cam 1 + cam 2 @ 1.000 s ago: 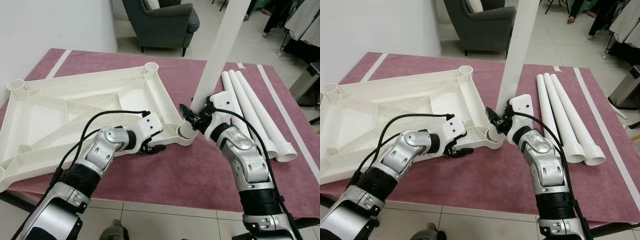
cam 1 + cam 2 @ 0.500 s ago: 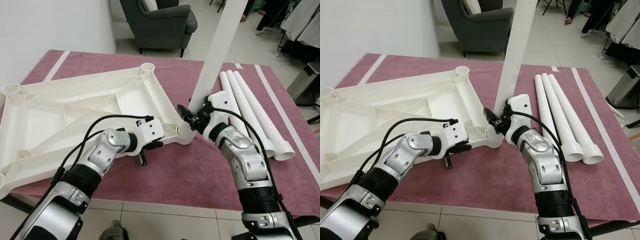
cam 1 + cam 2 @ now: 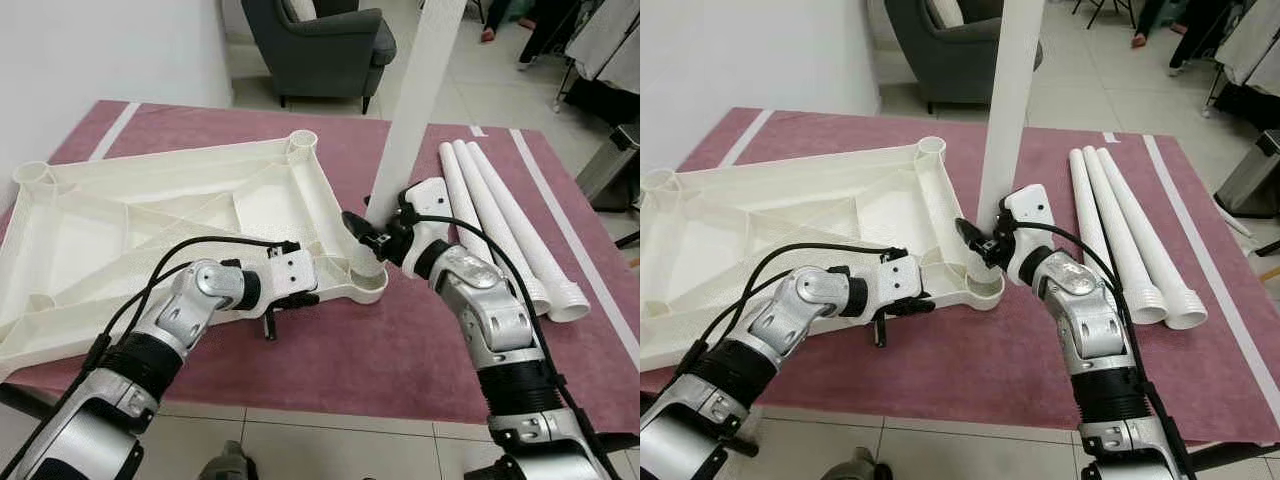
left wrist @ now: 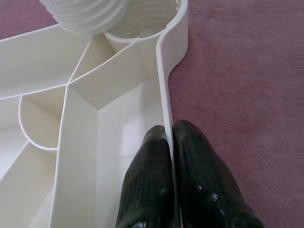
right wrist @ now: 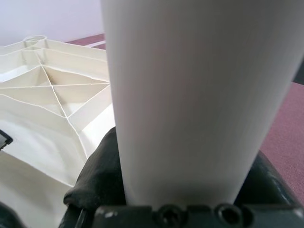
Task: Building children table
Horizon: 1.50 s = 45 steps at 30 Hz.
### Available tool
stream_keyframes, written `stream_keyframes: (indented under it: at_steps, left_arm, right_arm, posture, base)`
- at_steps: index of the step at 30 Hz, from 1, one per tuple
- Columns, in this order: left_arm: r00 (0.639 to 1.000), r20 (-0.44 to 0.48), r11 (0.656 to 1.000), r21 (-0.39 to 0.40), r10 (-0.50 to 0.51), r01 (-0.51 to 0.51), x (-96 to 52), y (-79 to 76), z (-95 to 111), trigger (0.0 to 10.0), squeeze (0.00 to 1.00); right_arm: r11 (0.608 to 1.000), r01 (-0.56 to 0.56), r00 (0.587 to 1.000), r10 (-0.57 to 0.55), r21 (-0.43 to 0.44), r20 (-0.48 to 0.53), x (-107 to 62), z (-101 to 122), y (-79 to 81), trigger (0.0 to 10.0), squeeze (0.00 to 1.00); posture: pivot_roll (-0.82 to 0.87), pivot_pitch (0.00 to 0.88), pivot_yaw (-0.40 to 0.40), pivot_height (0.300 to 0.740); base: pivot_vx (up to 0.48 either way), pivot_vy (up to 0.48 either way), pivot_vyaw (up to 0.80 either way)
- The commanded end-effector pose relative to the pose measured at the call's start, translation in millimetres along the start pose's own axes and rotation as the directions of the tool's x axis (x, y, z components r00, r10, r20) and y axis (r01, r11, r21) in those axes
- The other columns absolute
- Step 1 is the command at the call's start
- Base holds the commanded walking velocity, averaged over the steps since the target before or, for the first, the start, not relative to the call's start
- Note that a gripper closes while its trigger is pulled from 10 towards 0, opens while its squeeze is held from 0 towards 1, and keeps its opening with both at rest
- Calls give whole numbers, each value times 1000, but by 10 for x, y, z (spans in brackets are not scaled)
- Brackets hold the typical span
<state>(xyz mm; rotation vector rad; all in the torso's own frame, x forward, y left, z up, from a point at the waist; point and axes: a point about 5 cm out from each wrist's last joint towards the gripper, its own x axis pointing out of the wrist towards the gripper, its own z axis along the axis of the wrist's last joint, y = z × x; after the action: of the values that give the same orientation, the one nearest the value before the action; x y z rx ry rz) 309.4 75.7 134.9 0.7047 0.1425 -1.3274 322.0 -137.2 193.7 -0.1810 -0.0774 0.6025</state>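
A white table top (image 3: 150, 220) lies upside down on the maroon mat (image 3: 330, 360). My left gripper (image 4: 170, 130) is shut on its near rim, one finger inside and one outside, a short way from the near right corner socket (image 3: 368, 278). My right gripper (image 3: 372, 238) is shut on a white table leg (image 3: 415, 100) and holds it nearly upright. The leg's ribbed lower end (image 4: 90, 14) is at the mouth of that socket; I cannot tell how deep it sits. Three more white legs (image 3: 510, 230) lie side by side on the mat to the right.
A grey armchair (image 3: 320, 45) stands behind the mat, and a white wall runs along the left. A metal bin (image 3: 615, 165) stands at the far right. The mat's front edge (image 3: 350, 405) is raised above the tiled floor near my body.
My left gripper turned from lying beside the rim to pinching it. My right gripper swung the leg more upright and moved its base left, onto the corner socket.
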Motion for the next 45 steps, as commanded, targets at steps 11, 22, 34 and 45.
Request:
stream_keyframes:
  at_steps: [11,22,34,45]
  left_arm:
    - [1000,28,998,62,6,-8,-17,39,47,0,0]
    - [999,43,999,46,-7,5,22,25,45,0,0]
    - [999,38,999,40,-4,3,9,49,23,0,0]
    - [1000,31,999,31,4,-5,-6,57,-11,0,0]
  right_arm:
    - [995,-96,995,95,36,9,-34,-22,277,10000,0]
    - [997,-58,998,60,55,-36,-307,-114,301,10000,0]
    - [999,-20,995,24,43,-93,-348,-224,231,10000,0]
    - [998,-26,988,34,53,-148,-410,-319,216,10000,0]
  posture:
    - [109,38,4,740]
    - [85,43,15,740]
    - [89,47,21,740]
    - [94,48,20,740]
  base:
    - [0,0,0]
    - [0,0,0]
    - [0,0,0]
    - [0,0,0]
